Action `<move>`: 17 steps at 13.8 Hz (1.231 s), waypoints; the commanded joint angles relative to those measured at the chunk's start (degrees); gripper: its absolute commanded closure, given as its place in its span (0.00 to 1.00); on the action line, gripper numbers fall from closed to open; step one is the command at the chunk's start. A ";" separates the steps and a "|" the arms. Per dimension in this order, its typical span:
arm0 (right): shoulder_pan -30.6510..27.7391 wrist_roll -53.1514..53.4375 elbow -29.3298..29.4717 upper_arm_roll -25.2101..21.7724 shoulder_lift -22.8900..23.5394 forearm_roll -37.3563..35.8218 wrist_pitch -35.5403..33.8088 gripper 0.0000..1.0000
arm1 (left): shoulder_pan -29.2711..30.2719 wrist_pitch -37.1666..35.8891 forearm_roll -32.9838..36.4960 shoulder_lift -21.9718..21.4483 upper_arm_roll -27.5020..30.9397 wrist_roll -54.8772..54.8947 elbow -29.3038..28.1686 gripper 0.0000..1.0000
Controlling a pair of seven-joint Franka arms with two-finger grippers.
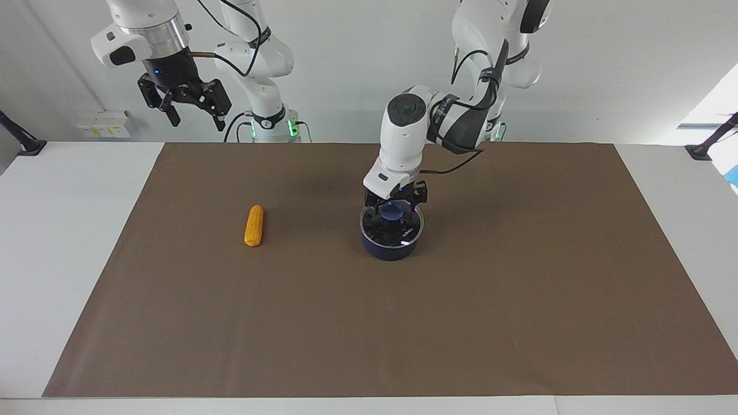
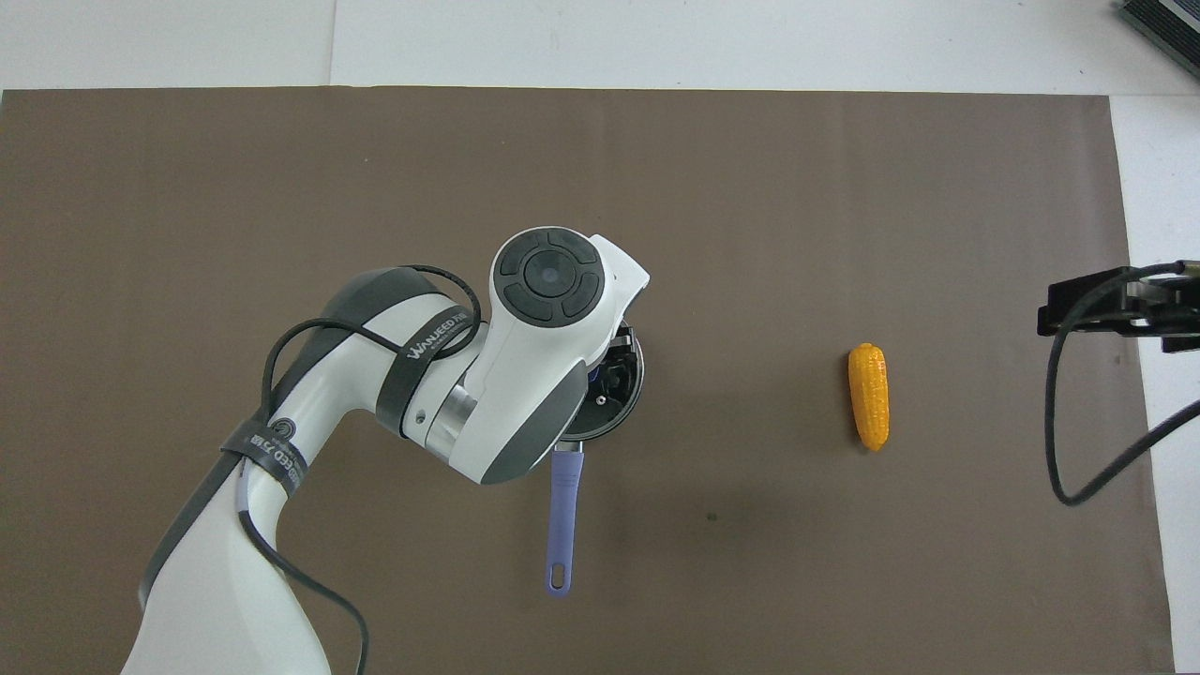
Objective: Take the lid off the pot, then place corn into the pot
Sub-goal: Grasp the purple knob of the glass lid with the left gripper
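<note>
The lidded pot (image 1: 391, 245) sits under the left end effector (image 1: 395, 203), whose grip is open.

One camera sits high across the counter (image 1: 75, 242), facing the robots, taking in the whole brown paper mat (image 1: 403, 323). The other looks steeply down from above the robots' end, closer in. Both share that mat, half a turn apart.

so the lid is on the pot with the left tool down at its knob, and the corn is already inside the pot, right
Not quite. The corn is not in the pot; it lies on the table mat toward the right arm's end, as the facing view shows. The rest holds: the lid is on the pot, with the left tool at its knob.
</note>
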 commanded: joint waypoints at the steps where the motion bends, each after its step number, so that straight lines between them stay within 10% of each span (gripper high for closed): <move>1: -0.63 0.26 -2.19 0.16 -1.60 1.03 2.10 0.00 | -0.62 1.89 0.80 -0.99 0.69 -0.96 -1.99 0.00; 10: -0.63 0.26 -2.19 0.16 -1.60 1.03 2.10 0.00 | -0.70 2.24 0.80 -1.78 0.60 -0.96 -3.75 0.04; 17: -0.63 0.26 -2.19 0.16 -1.60 1.03 2.19 0.00 | -0.88 0.84 0.89 -1.69 0.69 -0.88 -2.79 0.88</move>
